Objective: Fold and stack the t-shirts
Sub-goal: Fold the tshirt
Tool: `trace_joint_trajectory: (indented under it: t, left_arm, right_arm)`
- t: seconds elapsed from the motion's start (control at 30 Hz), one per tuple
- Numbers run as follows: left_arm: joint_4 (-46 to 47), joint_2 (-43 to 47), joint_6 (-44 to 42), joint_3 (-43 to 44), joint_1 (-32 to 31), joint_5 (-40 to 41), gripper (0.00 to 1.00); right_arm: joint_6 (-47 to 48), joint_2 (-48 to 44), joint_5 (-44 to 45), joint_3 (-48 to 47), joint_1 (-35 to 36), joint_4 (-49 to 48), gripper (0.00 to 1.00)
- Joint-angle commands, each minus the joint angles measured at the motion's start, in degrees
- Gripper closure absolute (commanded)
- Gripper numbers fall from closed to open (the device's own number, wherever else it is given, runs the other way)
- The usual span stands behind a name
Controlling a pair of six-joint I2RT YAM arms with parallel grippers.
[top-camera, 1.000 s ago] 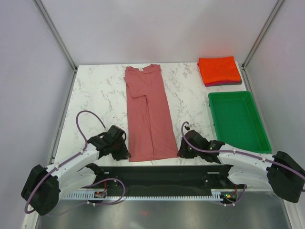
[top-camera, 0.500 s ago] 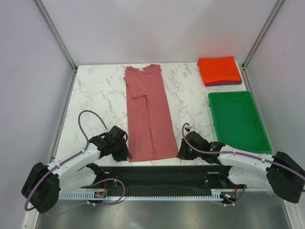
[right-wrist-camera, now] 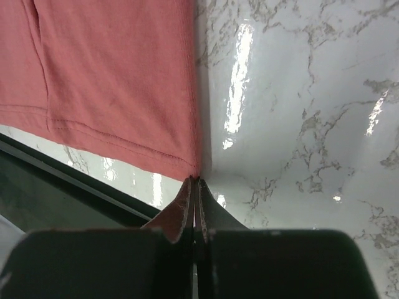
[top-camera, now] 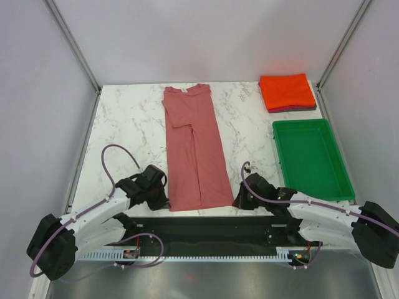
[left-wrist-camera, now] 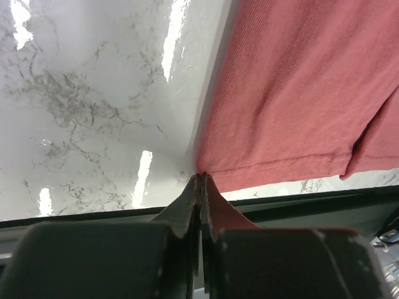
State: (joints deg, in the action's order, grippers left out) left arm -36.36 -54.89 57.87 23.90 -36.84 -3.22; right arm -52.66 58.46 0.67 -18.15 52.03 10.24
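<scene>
The dusty rose-red t-shirt (top-camera: 194,146) lies flat in the table's middle, folded lengthwise into a long strip, collar at the far end. My left gripper (top-camera: 163,200) is shut, its tips pinching the strip's near left hem corner (left-wrist-camera: 212,167). My right gripper (top-camera: 238,200) is shut, its tips pinching the near right hem corner (right-wrist-camera: 187,167). Both sit low at the table's near edge. The bright orange-red t-shirt (top-camera: 287,91) lies folded square at the far right, on top of a folded dark maroon t-shirt (top-camera: 293,109) of which only an edge shows.
A green plastic tray (top-camera: 340,180) sits at the right, just near of the folded stack. The white marble table (top-camera: 124,124) ends at a black rail (top-camera: 218,224) right behind both grippers. Grey walls stand on three sides.
Both grippers have crept slightly toward the near edge at the shirt's bottom corners. The shirt itself lies as before.
</scene>
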Motion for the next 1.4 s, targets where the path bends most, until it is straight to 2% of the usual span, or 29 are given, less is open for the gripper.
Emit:
trace_joint_trajectory:
  t: [0.0,0.37,0.47,0.7,0.73,0.77,0.93,1.07,1.37]
  left_arm:
    - [0.0,1.1,2.8,0.2,-0.3,1.3,0.98]
    - [0.1,1.6,2.6,2.6,-0.3,0.0,0.98]
    - [0.1,0.9,2.9,4.0,-0.3,0.8,0.98]
    - [0.1,-6.7,2.9,11.5,0.2,0.8,0.98]
    - [0.7,-9.7,0.4,12.5,0.5,4.5,0.98]
    - [0.7,-11.1,-1.2,14.5,0.9,4.9,0.98]
    - [2.3,-18.1,-5.8,20.4,7.0,3.9,0.98]
    - [3.0,-24.1,-10.2,27.0,12.9,2.3,0.98]
    - [6.1,-37.7,-18.1,40.8,20.2,0.3,0.98]
  right_arm:
    - [-0.2,-2.1,-0.5,-0.8,0.4,0.3,1.00]
    - [1.5,-1.9,0.7,-3.6,0.4,1.4,1.00]
    - [3.7,-0.9,3.6,-5.7,0.4,1.6,1.00]
    - [9.9,9.8,8.2,-15.8,0.1,2.2,1.00]
    - [10.5,10.7,8.5,-16.7,-0.1,2.0,1.00]
    - [11.3,11.7,8.7,-18.7,-0.5,1.7,1.00]
    - [18.4,19.5,8.8,-23.8,-2.6,-2.1,1.00]
    - [22.0,25.0,6.2,-31.0,-6.9,-1.8,1.00]
    - [30.9,38.2,1.4,-47.2,-15.3,-1.1,1.00]
